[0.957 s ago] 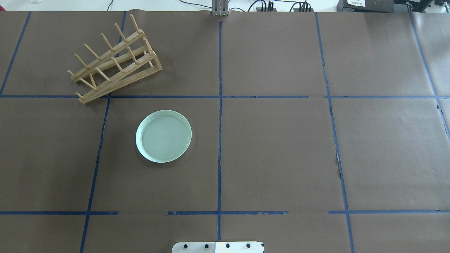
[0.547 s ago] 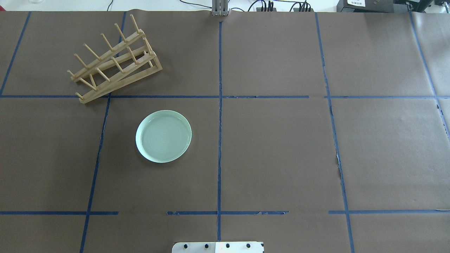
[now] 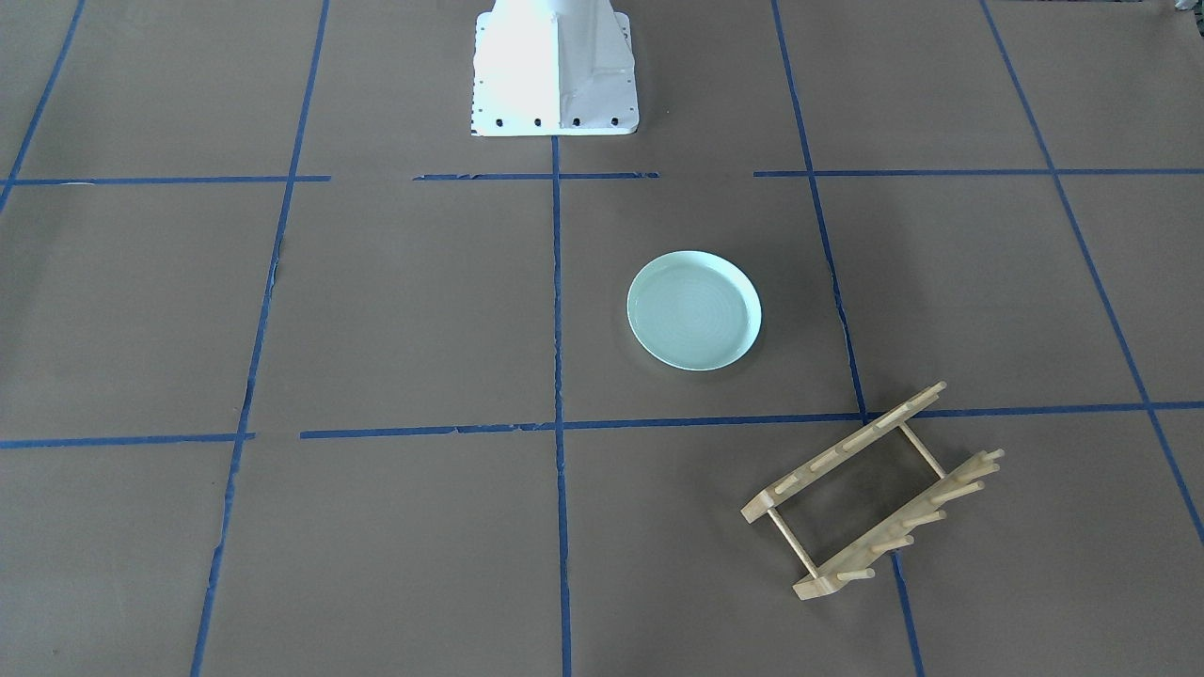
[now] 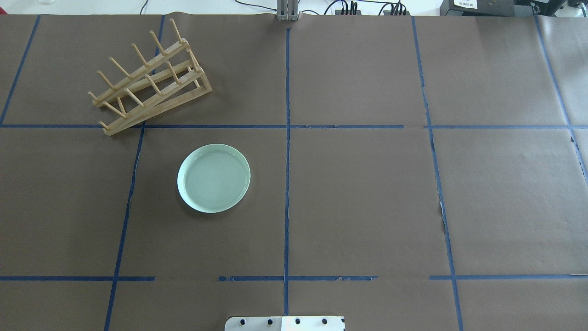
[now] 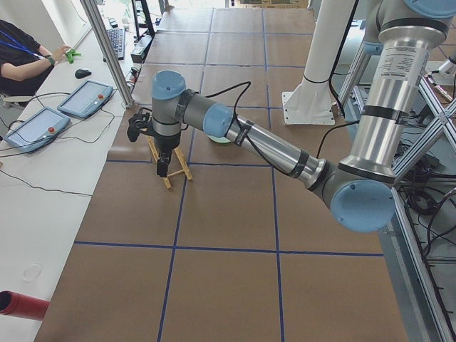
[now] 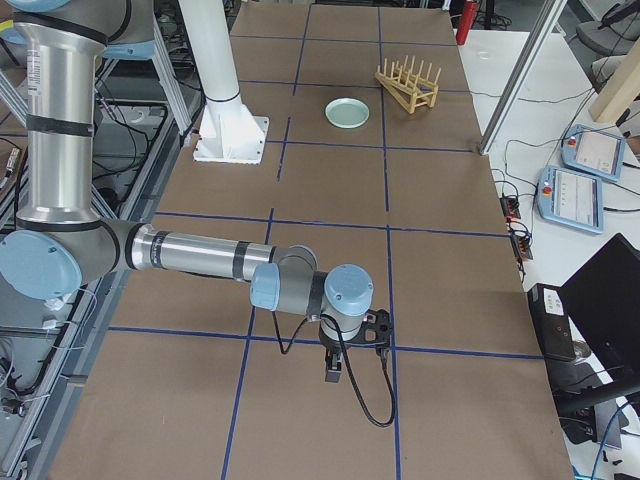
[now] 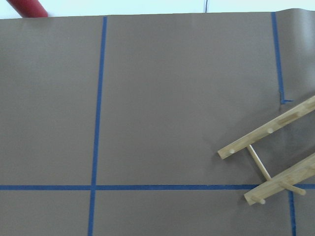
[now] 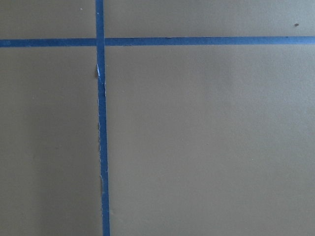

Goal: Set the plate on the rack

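Observation:
The pale mint-green plate (image 4: 214, 178) lies flat and upright on the brown paper, left of the centre line; it also shows in the front view (image 3: 694, 310) and far off in the right-side view (image 6: 347, 112). The wooden rack (image 4: 151, 82) stands behind it at the far left, pegs up, empty (image 3: 870, 494). One end of the rack shows in the left wrist view (image 7: 275, 157). My left gripper (image 5: 164, 167) hangs near the rack, seen only from the side. My right gripper (image 6: 335, 375) hangs over bare paper far from both. I cannot tell whether either is open or shut.
The white robot base (image 3: 553, 66) stands at the near table edge (image 4: 285, 323). A red cylinder (image 5: 21, 305) lies off the paper on the white table. Operator tablets (image 5: 85, 97) and a metal post (image 5: 107, 50) stand along the far side.

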Controlling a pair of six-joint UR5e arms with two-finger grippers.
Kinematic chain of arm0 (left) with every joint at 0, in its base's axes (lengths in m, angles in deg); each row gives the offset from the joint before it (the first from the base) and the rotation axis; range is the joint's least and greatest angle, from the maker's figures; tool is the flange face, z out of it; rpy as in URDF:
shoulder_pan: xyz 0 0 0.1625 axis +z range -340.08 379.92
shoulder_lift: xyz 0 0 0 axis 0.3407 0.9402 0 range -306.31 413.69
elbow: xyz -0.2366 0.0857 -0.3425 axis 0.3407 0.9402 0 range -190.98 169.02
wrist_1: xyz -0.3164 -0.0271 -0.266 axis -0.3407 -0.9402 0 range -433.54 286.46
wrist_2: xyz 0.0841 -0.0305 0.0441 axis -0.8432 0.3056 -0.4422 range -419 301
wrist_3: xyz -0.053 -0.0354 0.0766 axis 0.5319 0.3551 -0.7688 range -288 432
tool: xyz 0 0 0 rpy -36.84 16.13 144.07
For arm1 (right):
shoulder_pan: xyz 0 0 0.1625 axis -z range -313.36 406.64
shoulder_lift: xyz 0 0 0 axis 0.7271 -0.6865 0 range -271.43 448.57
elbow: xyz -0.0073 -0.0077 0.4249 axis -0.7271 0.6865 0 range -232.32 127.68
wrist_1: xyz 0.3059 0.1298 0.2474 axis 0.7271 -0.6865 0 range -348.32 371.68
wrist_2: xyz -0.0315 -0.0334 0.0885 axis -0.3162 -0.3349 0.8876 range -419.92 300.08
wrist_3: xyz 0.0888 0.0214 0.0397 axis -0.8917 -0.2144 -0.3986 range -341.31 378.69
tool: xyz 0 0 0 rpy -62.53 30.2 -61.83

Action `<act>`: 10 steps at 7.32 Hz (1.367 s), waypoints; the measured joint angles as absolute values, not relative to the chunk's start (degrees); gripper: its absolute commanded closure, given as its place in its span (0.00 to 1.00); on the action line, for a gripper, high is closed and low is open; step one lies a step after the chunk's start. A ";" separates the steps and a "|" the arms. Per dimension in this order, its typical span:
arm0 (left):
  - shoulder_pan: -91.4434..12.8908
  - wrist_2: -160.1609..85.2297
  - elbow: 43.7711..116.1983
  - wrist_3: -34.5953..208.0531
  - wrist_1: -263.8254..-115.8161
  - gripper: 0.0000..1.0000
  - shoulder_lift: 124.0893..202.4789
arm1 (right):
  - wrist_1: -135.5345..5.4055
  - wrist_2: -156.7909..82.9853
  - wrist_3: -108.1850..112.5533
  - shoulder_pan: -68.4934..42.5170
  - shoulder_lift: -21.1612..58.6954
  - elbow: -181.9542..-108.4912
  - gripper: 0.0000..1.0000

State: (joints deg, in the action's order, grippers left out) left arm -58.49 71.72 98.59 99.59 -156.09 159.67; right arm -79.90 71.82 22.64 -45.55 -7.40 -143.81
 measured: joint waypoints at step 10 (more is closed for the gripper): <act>-13.74 51.88 82.56 141.41 -155.80 0.00 185.32 | -79.94 71.82 22.68 -45.55 -7.40 -143.81 0.00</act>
